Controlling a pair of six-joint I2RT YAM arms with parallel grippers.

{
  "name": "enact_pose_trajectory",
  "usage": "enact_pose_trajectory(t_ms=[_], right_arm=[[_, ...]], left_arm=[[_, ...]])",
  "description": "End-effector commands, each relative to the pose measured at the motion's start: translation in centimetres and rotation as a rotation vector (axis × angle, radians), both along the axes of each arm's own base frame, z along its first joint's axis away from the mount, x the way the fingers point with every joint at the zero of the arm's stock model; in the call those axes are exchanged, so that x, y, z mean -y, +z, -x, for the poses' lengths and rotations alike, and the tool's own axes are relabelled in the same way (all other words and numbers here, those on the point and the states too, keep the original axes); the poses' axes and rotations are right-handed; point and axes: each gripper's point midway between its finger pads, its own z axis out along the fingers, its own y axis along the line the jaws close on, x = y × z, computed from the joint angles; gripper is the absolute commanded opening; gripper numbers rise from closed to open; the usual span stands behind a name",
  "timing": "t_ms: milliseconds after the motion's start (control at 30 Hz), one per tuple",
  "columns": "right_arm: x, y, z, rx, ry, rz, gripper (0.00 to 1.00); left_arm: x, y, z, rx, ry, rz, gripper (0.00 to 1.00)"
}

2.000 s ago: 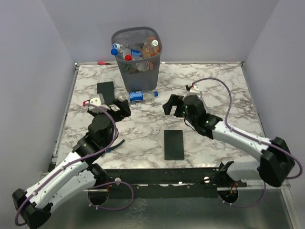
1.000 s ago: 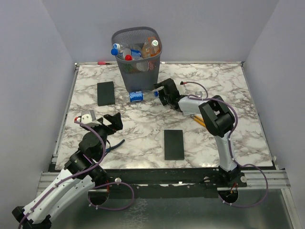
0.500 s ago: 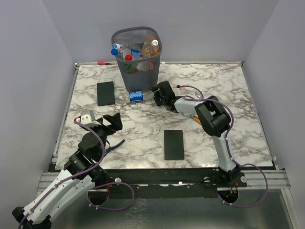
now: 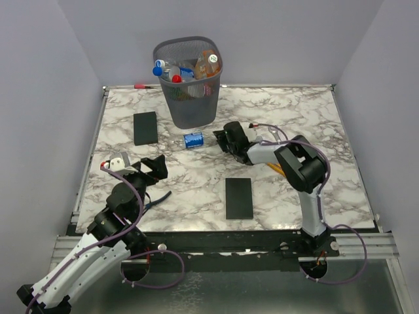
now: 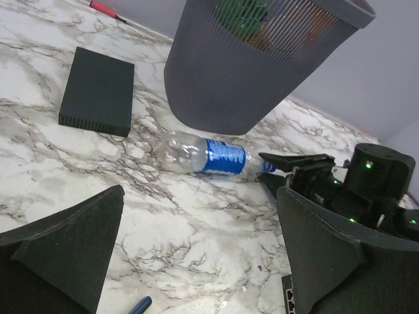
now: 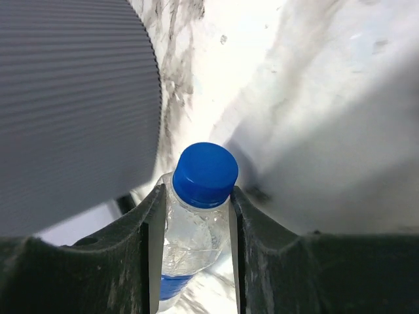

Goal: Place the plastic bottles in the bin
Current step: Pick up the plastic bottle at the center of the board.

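Note:
One clear plastic bottle (image 4: 193,140) with a blue label lies on the marble table just in front of the bin (image 4: 190,104), a dark grey mesh wastebasket with several bottles (image 4: 186,69) in it. My right gripper (image 4: 219,139) is shut on this bottle's neck. In the right wrist view both fingers press the bottle (image 6: 195,229) just under its blue cap (image 6: 204,173), with the bin (image 6: 72,98) close on the left. My left gripper (image 5: 200,193) is open and holds nothing. It hangs over the near left table and faces the bottle (image 5: 209,156) and the bin (image 5: 249,72).
One flat black slab (image 4: 145,127) lies left of the bin and another (image 4: 238,197) near the front middle. A red pen (image 4: 141,86) rests at the back edge. A blue-handled tool (image 5: 139,305) lies under my left gripper. Grey walls enclose the table.
My right gripper reached the bottle's cap end and shut on its neck, then dragged the bottle right, away from the bin's foot. The left arm drew back and now holds still.

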Motion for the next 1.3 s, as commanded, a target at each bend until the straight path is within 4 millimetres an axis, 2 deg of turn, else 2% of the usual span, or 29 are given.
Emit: enact_pose_trajectory(t_ms=[0,33,100,167,233,300,367,433,467,567,667,800,933,1067,1167,1267], right_arm=[[4.4,-0.5,4.1,0.036,0.129,0.311,0.19],[4.8,2.2,4.6,0.106,0.165,0.335,0.18],[5.6,6.3,6.0,0.241,0.28,0.438,0.17],[5.5,11.0,7.6,0.409,0.453,0.554,0.17],[5.8,13.9,9.8,0.46,0.593,0.641,0.17],[6.1,16.1,12.2,0.514,0.735,0.71,0.17],[6.5,17.5,15.1,0.534,0.867,0.723,0.18],[6.5,18.9,18.1,0.574,0.985,0.696,0.18],[6.5,19.7,19.5,0.597,1.027,0.674,0.18],[6.9,22.1,23.0,0.687,1.095,0.607,0.18],[7.4,24.7,25.5,0.783,1.122,0.564,0.18],[7.8,27.4,27.3,0.876,1.113,0.527,0.19],[8.4,29.2,27.3,0.928,1.064,0.543,0.19],[8.3,30.6,27.3,0.991,1.038,0.541,0.19],[7.9,31.5,27.0,1.028,1.031,0.532,0.19],[7.2,32.5,27.1,1.07,1.042,0.505,0.18]], left_arm=[[-0.7,0.2,0.2,0.006,0.026,-0.001,0.99],[-0.8,0.6,0.3,0.013,0.028,0.003,0.99],[-0.8,1.7,0.2,0.033,0.027,0.001,0.99],[-0.3,3.1,0.0,0.066,0.0,-0.013,0.99],[1.3,5.0,-0.2,0.114,-0.081,-0.033,0.99],[4.2,7.0,-0.4,0.161,-0.217,-0.066,0.99],[8.0,9.2,-0.3,0.207,-0.397,-0.101,0.99],[12.4,10.9,0.6,0.236,-0.622,-0.147,0.99],[15.0,11.7,1.9,0.258,-0.785,-0.156,0.99],[19.9,12.5,4.5,0.26,-1.11,-0.155,0.99],[22.8,11.9,6.0,0.212,-1.321,-0.12,0.99],[24.8,11.2,6.8,0.155,-1.45,-0.006,0.99],[25.6,10.2,6.6,0.107,-1.479,0.033,0.99],[26.2,9.9,8.1,0.095,-1.557,0.067,0.99],[26.8,9.0,9.2,0.075,-1.602,0.063,0.99],[27.3,7.7,9.4,0.034,-1.605,0.065,0.97]])
